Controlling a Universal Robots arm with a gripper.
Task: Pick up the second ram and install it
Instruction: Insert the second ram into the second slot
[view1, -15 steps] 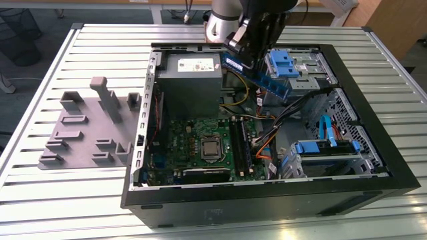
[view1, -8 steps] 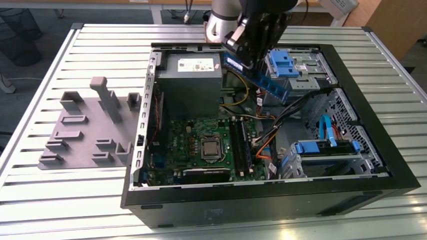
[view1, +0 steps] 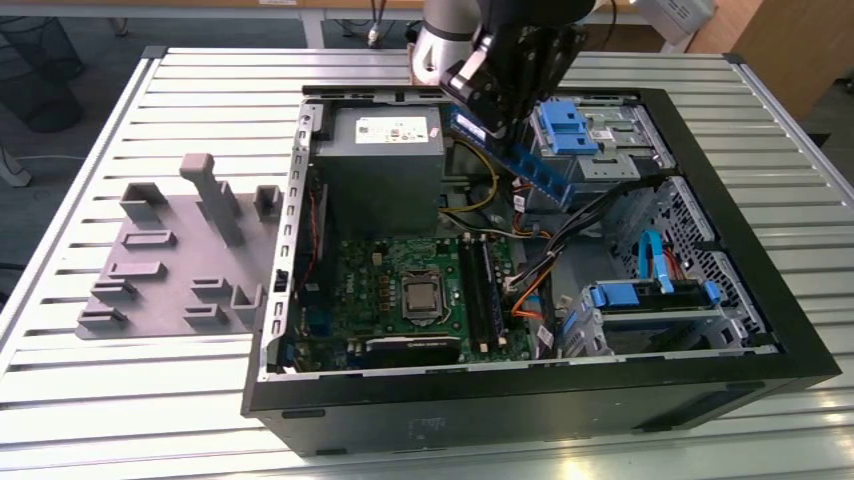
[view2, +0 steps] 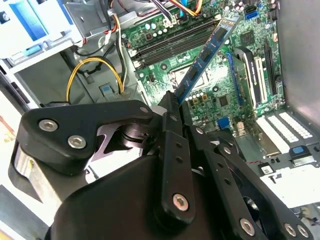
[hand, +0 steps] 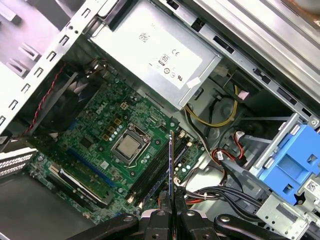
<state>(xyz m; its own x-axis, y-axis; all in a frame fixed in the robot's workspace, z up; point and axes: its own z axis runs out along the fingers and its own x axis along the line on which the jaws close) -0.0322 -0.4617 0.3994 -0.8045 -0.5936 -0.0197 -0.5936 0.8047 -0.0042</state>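
Observation:
The second ram is a blue-green stick that my gripper is shut on near its middle. It hangs tilted in the air above the open computer case, over the cables near the back. In the second wrist view the stick juts out from the gripper towards the green motherboard and its long black slots. The first wrist view has the stick edge-on, dark and thin, rising from the gripper and lined up over the black slots beside the processor.
A grey power supply fills the case's back corner, with yellow cables beside it. Blue drive brackets and a drive cage stand on the exterior view's right. A grey fixture block lies on the slatted table.

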